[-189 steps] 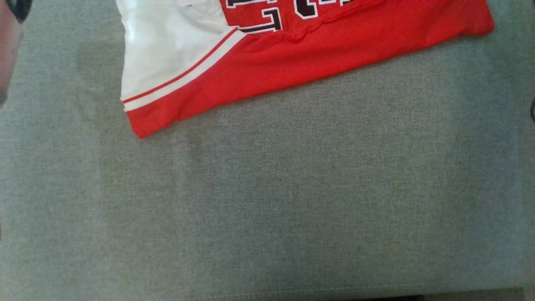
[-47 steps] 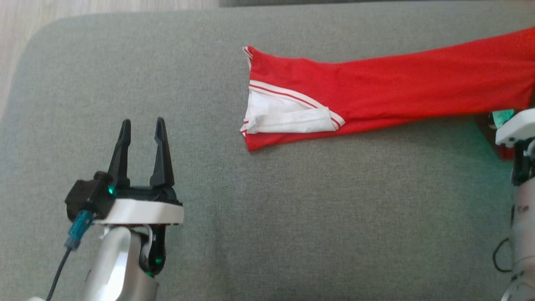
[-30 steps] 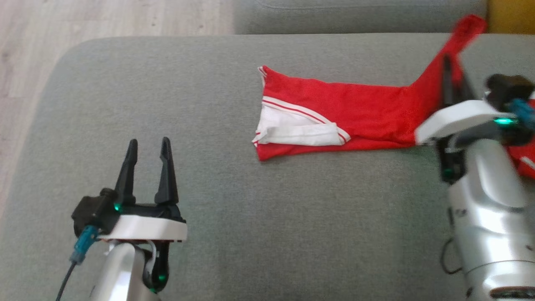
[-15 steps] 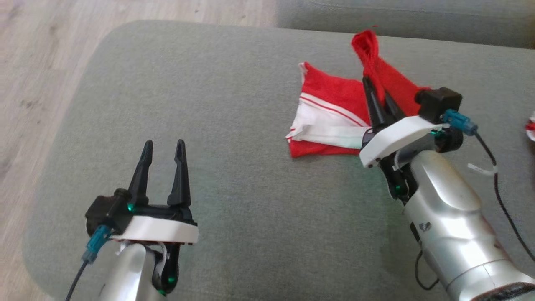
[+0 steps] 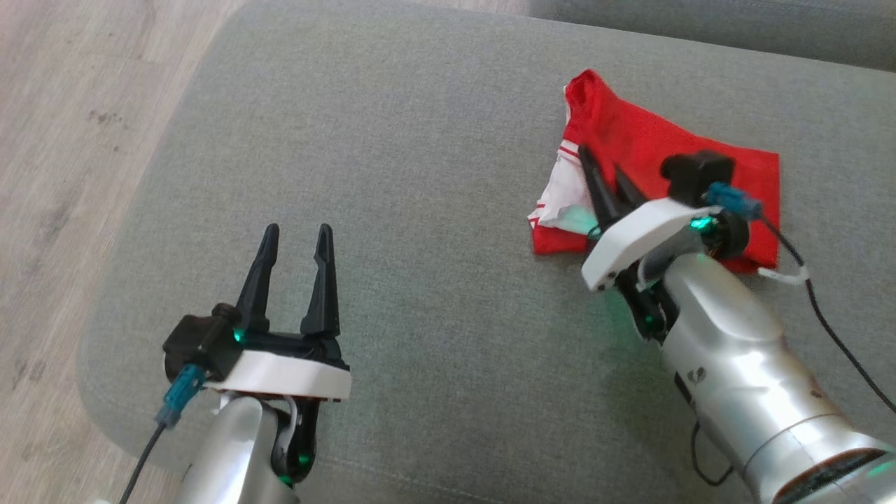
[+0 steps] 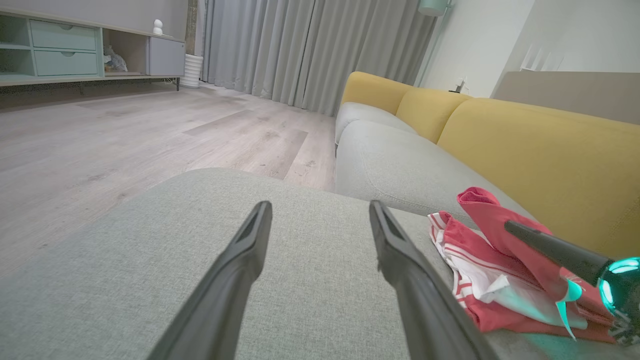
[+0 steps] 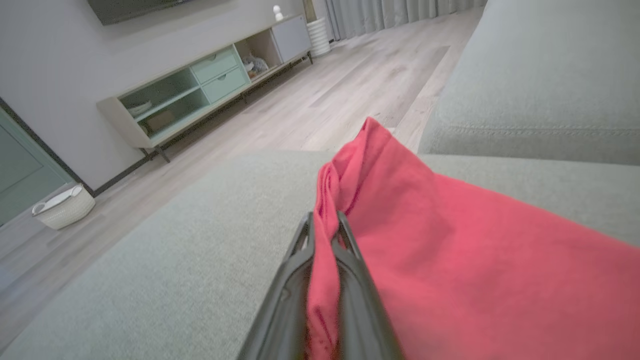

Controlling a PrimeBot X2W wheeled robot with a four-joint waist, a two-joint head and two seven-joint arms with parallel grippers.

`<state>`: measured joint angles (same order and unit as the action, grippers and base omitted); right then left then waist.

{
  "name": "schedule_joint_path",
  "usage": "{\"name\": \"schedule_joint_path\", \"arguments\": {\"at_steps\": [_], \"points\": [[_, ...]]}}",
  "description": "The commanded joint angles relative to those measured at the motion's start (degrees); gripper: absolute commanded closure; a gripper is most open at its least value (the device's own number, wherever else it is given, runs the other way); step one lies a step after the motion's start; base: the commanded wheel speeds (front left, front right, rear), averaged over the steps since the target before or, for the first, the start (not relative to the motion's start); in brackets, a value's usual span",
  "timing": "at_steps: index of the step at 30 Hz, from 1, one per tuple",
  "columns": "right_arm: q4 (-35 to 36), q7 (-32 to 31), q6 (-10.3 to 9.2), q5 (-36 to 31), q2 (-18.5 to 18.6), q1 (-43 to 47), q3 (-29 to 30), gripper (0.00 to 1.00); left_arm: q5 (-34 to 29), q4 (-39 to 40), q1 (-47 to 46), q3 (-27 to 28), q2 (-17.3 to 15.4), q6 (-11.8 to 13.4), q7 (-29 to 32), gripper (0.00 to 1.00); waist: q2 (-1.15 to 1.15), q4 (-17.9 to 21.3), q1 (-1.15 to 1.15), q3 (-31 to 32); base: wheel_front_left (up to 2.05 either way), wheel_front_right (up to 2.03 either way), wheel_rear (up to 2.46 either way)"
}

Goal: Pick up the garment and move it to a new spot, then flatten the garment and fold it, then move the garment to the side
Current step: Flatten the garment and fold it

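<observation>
1. Head view puts the red garment (image 5: 651, 143) bunched on the far right part of the grey seat cushion (image 5: 434, 140). It is close to the cushion's back edge.
2. A white panel (image 5: 562, 198) edged with red stripes is turned up at the garment's left end, towards the middle of the cushion.
3. My right gripper (image 5: 600, 162) lies over the garment, its arm coming in from the cushion's near right corner. Its two fingers are pressed together on a fold of the red cloth.
4. In the right wrist view the cloth runs up between those fingers and stands in a peak just past their tips. From there the rest of the fabric slopes down and spreads onto the cushion.
5. My left gripper (image 5: 297, 231) is over the near left part of the cushion, well apart from the garment. Its fingers stand apart with nothing between them and point towards the cushion's far edge.
6. In the left wrist view only bare cushion fabric shows between those spread fingers. I cannot tell whether their tips touch it.
7. That view also shows one dark finger (image 6: 550, 247) of the right gripper laid across the garment, with a green light glowing at its base.
8. A pale wooden floor (image 5: 84, 105) runs past the cushion's left edge.
9. Beyond the cushion's back edge sits a second grey cushion (image 6: 395, 165) against a yellow backrest (image 6: 525, 145).
</observation>
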<state>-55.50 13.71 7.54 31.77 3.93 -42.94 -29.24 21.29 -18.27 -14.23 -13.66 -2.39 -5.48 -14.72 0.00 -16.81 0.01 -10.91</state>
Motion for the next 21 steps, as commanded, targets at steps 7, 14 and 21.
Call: {"name": "schedule_joint_path", "arguments": {"at_steps": [7, 14, 21], "points": [[2.3, 0.8, -0.05, 3.2, -1.0, -1.8, -6.7, 0.0, -1.0, 1.2, -2.5, 1.6, -0.5, -0.3, -0.3, 0.0, 0.0, 1.8, -0.01, 0.3, 0.0, 0.0, 0.0], [8.4, 1.3, -0.05, -0.6, -1.0, -2.8, -4.5, 0.0, -2.1, 2.1, -2.3, 4.2, -0.5, -0.6, -0.3, 0.0, 0.0, 7.8, -0.01, 1.6, 0.0, 0.0, 0.0], [18.2, 1.3, -0.05, -17.8, -1.0, 6.1, 13.3, 0.0, -2.8, 3.4, -2.0, 6.3, -0.5, -0.7, -0.3, 0.0, 0.0, 13.4, -0.01, 2.9, 0.0, 0.0, 0.0]]}}
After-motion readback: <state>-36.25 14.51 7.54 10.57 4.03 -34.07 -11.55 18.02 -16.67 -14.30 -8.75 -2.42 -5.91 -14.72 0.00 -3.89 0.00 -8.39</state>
